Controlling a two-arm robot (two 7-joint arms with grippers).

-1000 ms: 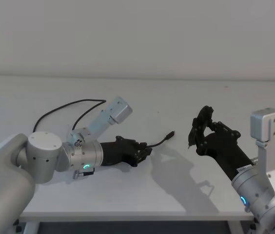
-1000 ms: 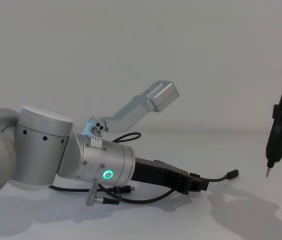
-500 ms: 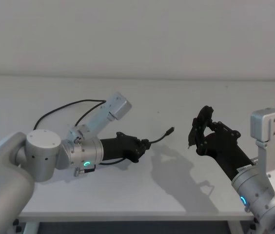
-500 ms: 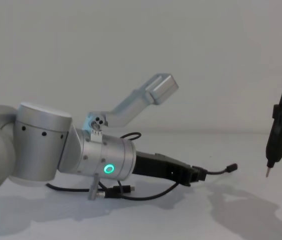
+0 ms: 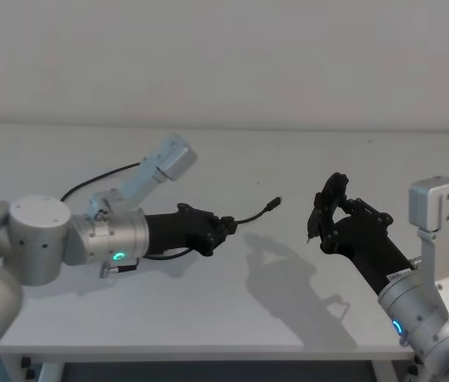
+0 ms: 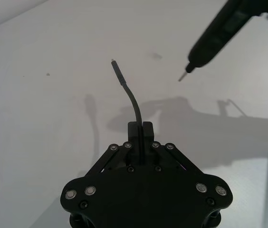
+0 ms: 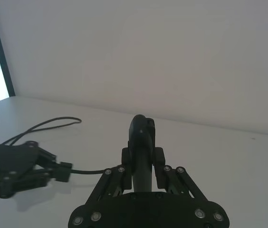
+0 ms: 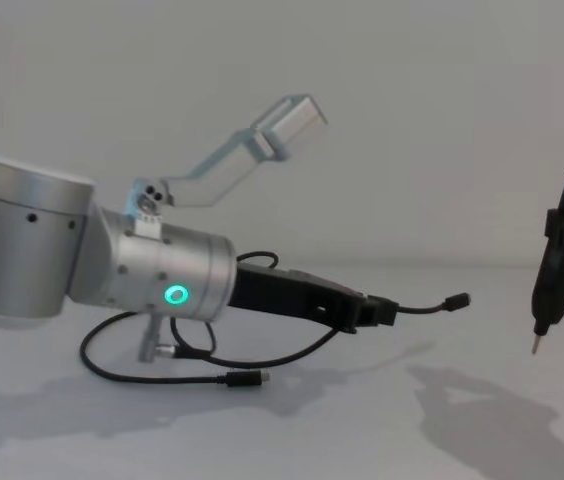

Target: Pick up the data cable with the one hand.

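Observation:
The data cable (image 5: 252,216) is a thin black cord. My left gripper (image 5: 226,227) is shut on it a short way behind one plug (image 5: 276,204), and that end sticks out forward in the air. In the chest view the left gripper (image 8: 387,312) is above the table, and the cable (image 8: 162,370) hangs below the wrist in a loop with its other plug (image 8: 247,378) on the table. The left wrist view has the cable (image 6: 133,97) rising from between the shut fingers (image 6: 147,127). My right gripper (image 5: 324,215) hovers to the right, shut on a black-and-blue pointed tool (image 8: 562,250).
The white table (image 5: 208,310) ends at a front edge close to me, and a pale wall stands behind it. The tool's thin tip (image 6: 181,77) points down a short way right of the cable's free plug. More cable (image 5: 105,177) loops behind the left arm.
My left gripper has lifted off the table and drawn back to the left with the cable in it. The free plug end rose with it. The right arm has not moved.

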